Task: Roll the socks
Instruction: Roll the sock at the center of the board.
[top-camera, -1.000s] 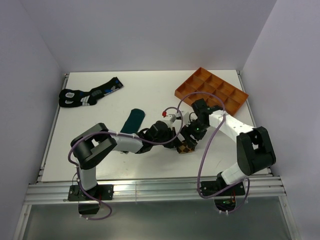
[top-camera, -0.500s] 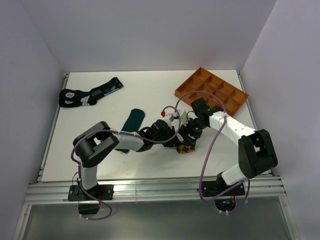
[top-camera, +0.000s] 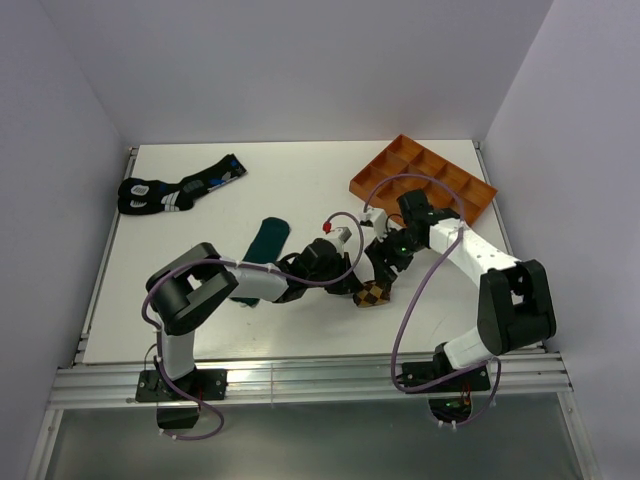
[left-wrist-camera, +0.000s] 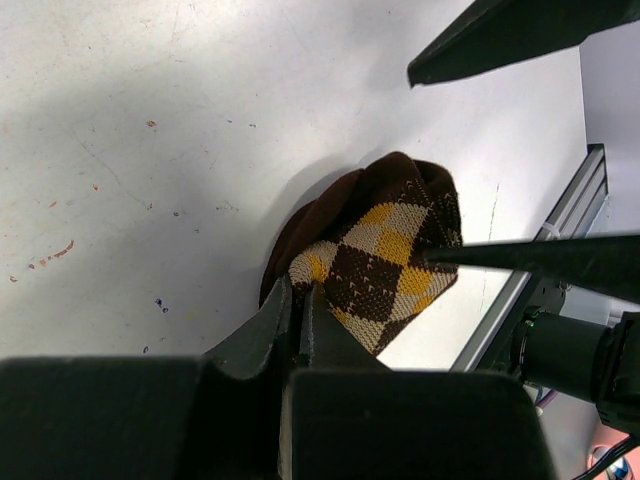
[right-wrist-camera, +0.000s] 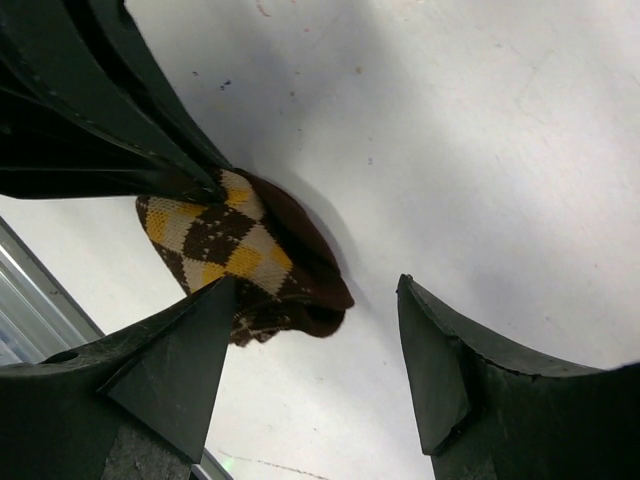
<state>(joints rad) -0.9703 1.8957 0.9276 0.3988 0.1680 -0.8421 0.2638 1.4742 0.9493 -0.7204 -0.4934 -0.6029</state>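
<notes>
Shut tight, the left claw (left-wrist-camera: 297, 292) pinches the edge of the checkered sock (left-wrist-camera: 385, 250) between its two tips, in the lower middle of the left wrist view. The body of this claw is only a dark blur along the bottom of that frame.

We see the right claw (right-wrist-camera: 318, 288) wide open and holding nothing, with the sock between its fingers. In the right wrist view the finger at lower left (right-wrist-camera: 175, 370) overlaps the sock's edge, and we cannot tell if it really touches. The other finger (right-wrist-camera: 450, 370) is apart from the sock, over the bare table (top-camera: 300, 180). The sock is bunched into a rounded lump, and its dark brown side is turned partly under.

In the top view the checkered sock (top-camera: 373, 296) shows only as a small patch near the centre, and the two claws above it are hard to separate. The teal sock (top-camera: 267, 240) lies left of centre, its lower part crossed by the left arm; we cannot make out any pattern on it. A dark pair of socks (top-camera: 178, 190) lies at upper left. An orange tray (top-camera: 425, 185) is at upper right, its near edge partly covered by the right arm.
</notes>
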